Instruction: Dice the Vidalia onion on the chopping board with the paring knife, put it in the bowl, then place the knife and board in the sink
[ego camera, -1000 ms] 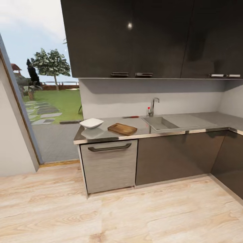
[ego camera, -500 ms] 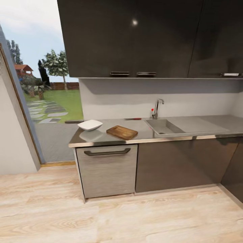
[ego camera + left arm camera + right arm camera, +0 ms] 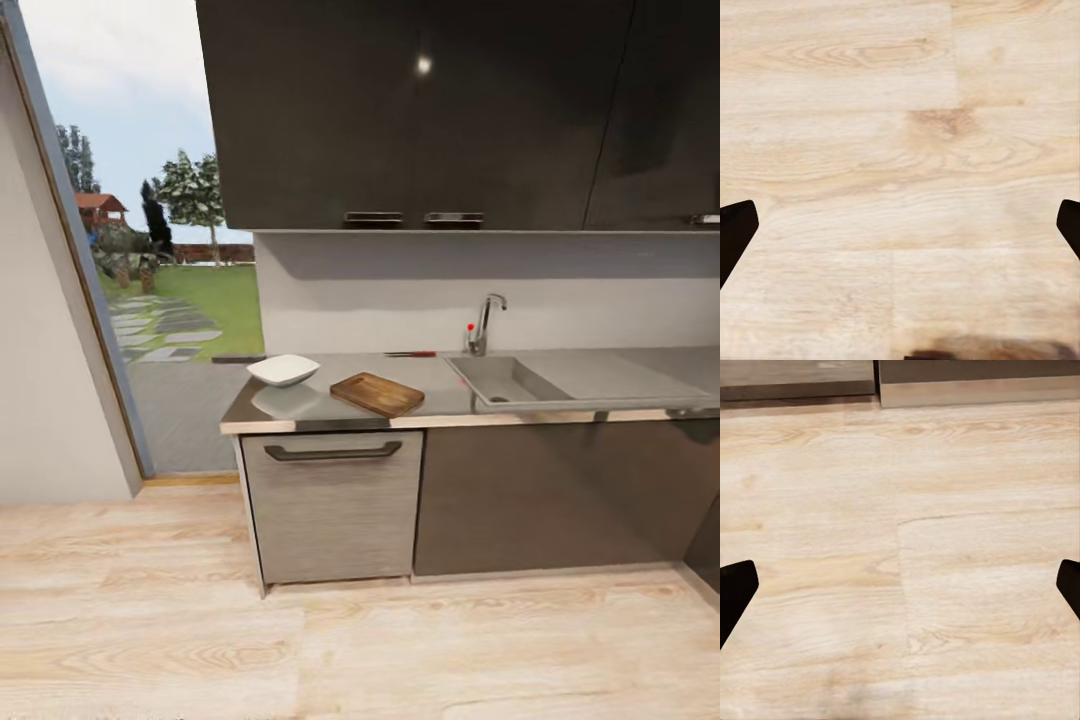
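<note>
Sitting mid-frame in the head view, the grey surface (image 3: 440, 400) carries the white bowl (image 3: 283, 369) at left, the chopping board (image 3: 377, 393) just right of it and the paring knife (image 3: 411, 354) behind by the backsplash. Right of them lies the sink (image 3: 505, 381). Both wrist views show wooden floor (image 3: 900, 150) between wide-apart fingertips: left pincer (image 3: 900, 232) and right pincer (image 3: 900, 592) are spread, empty.

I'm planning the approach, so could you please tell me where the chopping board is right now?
In the head view, the chopping board lies on the countertop, between the bowl at its left and the sink at its right.
</note>
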Available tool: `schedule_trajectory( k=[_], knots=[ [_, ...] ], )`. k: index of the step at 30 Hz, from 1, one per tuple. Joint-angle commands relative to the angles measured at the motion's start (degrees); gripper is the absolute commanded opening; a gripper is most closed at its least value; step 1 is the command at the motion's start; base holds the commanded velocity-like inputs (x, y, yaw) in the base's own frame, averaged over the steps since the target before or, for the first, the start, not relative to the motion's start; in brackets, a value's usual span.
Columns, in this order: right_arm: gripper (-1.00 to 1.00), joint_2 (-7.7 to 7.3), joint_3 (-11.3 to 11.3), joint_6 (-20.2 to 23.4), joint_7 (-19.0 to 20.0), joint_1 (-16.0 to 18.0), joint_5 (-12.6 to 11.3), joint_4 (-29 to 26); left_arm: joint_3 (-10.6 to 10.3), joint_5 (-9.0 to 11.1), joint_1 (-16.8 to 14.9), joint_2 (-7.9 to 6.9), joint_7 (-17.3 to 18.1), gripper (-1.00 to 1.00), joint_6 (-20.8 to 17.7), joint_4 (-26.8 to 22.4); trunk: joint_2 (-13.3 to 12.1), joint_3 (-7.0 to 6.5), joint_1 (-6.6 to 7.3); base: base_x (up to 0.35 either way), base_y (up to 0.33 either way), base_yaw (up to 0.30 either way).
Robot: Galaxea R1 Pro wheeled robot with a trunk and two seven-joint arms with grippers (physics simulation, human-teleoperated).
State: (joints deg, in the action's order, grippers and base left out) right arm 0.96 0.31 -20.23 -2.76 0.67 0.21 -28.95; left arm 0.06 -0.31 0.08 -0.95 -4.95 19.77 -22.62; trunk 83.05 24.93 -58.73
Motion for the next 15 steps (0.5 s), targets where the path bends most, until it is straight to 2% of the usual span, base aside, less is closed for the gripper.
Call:
schedule_trajectory(
  k=[1, 10, 15],
  knots=[
    [1.00, 0.01, 0.0, -0.2, -0.2, 0.0, 0.0, 0.0, 0.0, 0.0, 0.0, 0.03, -0.1, 1.00, 0.1, -0.1, 0.0, 0.06, 0.00, 0.000, -0.174, 0.132],
    [1.00, 0.01, 0.0, -0.2, -0.2, 0.0, 0.0, 0.0, 0.0, 0.0, 0.0, 0.07, -0.1, 1.00, 0.0, -0.1, 0.0, 0.06, 0.00, 0.000, -0.274, 0.128],
    [1.00, 0.01, 0.0, -0.2, -0.2, 0.0, 0.0, 0.0, 0.1, 0.0, 0.0, 0.11, -0.1, 1.00, 0.0, 0.6, 0.0, 0.06, 0.00, 0.000, -0.317, 0.041]
  ],
)
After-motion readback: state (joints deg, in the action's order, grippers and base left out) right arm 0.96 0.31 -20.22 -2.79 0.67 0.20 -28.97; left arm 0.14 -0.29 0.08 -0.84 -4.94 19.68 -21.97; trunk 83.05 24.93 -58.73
